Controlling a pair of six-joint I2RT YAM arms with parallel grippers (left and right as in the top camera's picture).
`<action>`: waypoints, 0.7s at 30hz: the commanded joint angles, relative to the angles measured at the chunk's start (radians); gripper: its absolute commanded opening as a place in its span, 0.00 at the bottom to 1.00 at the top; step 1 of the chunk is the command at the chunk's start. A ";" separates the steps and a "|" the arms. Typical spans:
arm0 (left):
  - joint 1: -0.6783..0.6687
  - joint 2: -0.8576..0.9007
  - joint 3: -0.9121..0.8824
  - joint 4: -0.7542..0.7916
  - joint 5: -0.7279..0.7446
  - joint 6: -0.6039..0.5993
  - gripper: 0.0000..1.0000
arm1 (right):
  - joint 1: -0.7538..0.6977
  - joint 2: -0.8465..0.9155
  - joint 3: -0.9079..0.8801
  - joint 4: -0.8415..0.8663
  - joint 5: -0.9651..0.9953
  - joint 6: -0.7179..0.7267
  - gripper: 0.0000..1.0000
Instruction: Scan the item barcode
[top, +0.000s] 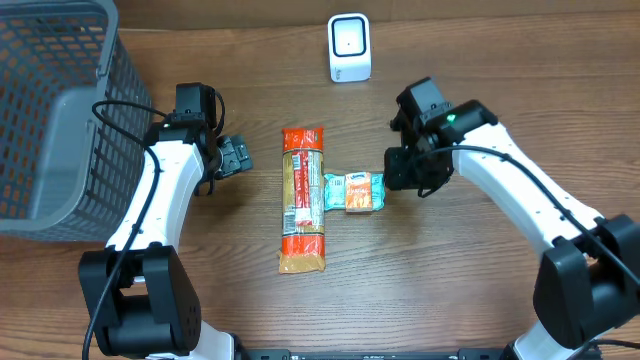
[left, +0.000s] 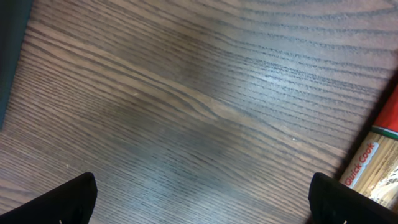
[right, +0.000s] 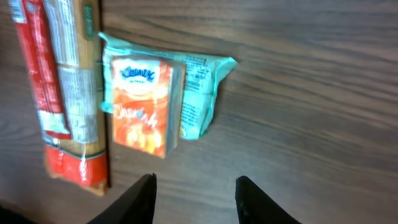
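A: Where is the item, and who is on it?

B: The tissue pack (right: 146, 106) lies flat on the bench (top: 480, 60), mid-bench, its teal end touching the long pasta pack (top: 303, 200); the right end effector (right: 196, 193) sits just beside its other end, jaws at a middling gap with only bare wood between them; it holds nothing.

A: And the left one?

B: The left end effector (top: 235, 157) is spread wide over bare bench on the far side of the pasta, well clear of both packs.

A: So what could spoil it from here?

B: First, the jaws look short of the pack; shut there, they would likely pinch air or just nip the loose wrapper, and the pack would sag or drop on the lift.

A: The pasta?

B: Any push along the bench would probably shove the tissues into it; both could skew.

A: I see orange over teal; one item or two?

B: I cannot tell; if stacked, a shallow grip might lift only the top one.

A: The barcode?

B: None shows on the upward face; it is likely underneath or on an edge; a finger over it, or a crumpled wrapper, could defeat the scanner (top: 349, 47), which stands well apart at the bench's far edge; a soft pack may also slip on that carry.
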 joint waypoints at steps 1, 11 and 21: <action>-0.001 -0.020 0.011 0.001 0.001 0.014 1.00 | 0.005 0.001 -0.091 0.089 -0.082 0.008 0.39; -0.001 -0.020 0.011 0.001 0.001 0.014 1.00 | 0.005 0.001 -0.243 0.342 -0.206 0.043 0.30; -0.001 -0.020 0.011 0.001 0.001 0.014 1.00 | 0.005 0.001 -0.319 0.494 -0.169 0.050 0.31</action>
